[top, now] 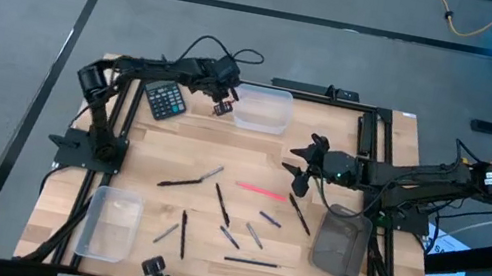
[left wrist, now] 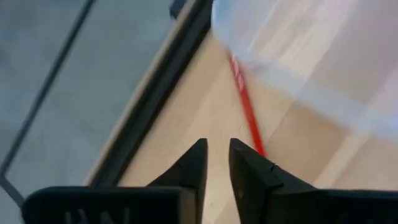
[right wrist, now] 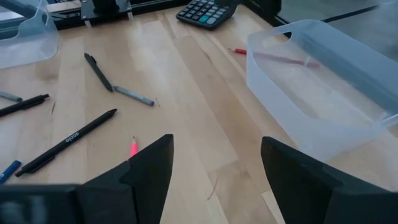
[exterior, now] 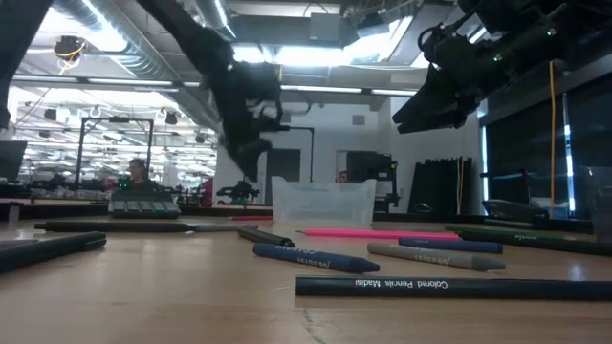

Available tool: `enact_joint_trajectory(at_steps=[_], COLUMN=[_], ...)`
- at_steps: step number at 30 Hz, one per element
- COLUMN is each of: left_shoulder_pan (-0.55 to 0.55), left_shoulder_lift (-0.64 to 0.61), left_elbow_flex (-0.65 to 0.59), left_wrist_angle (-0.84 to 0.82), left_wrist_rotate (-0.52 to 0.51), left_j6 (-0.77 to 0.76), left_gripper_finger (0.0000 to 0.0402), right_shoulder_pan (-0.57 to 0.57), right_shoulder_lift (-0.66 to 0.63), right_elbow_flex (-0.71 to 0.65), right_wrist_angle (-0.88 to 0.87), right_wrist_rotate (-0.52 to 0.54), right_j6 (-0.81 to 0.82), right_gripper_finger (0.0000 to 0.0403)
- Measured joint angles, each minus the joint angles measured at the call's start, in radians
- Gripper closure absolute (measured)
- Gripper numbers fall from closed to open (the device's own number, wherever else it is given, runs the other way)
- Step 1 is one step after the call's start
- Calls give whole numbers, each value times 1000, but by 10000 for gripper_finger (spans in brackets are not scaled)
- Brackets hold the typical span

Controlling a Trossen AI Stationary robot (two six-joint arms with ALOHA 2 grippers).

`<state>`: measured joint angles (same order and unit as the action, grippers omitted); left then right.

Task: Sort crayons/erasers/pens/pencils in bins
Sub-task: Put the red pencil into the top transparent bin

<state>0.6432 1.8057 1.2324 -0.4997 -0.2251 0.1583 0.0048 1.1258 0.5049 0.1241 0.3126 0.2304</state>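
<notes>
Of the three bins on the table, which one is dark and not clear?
The dark grey bin at the table's right side, just below the right gripper in the high view. The other two, at the top middle and bottom left, are clear.

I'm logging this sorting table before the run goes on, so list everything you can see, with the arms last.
Clear bins: two, colourless; back middle and front left.
Dark bin: one, smoky grey; front right.
Calculator: one, black; back left.
Pens and pencils: about ten, black, grey, blue; scattered mid-table.
Pink stick: one; mid-table.
Red stick: one; beside the back bin.
Left gripper: dark; at the back bin's left end, fingers slightly apart, empty.
Right gripper: dark; right of centre, part open, empty.
</notes>
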Motion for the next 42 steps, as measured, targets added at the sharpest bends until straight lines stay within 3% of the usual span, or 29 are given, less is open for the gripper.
enact_joint_trajectory(at_steps=[8,25,42], left_shoulder_pan=[49,15,9], left_shoulder_lift=[105,124,155], left_elbow_flex=[-39,-18,-39], left_wrist_angle=[55,57,73], left_wrist_rotate=[108,69,116], left_j6=[-25,-62,-123], left_gripper_finger=[294,294,304], right_shoulder_pan=[0,0,-1], right_shoulder_lift=[0,0,0], right_elbow_flex=[0,0,0], right_wrist_angle=[4,7,5], right_wrist_rotate=[1,1,1], right_j6=[-27,-26,-30], right_gripper_finger=[157,157,157])
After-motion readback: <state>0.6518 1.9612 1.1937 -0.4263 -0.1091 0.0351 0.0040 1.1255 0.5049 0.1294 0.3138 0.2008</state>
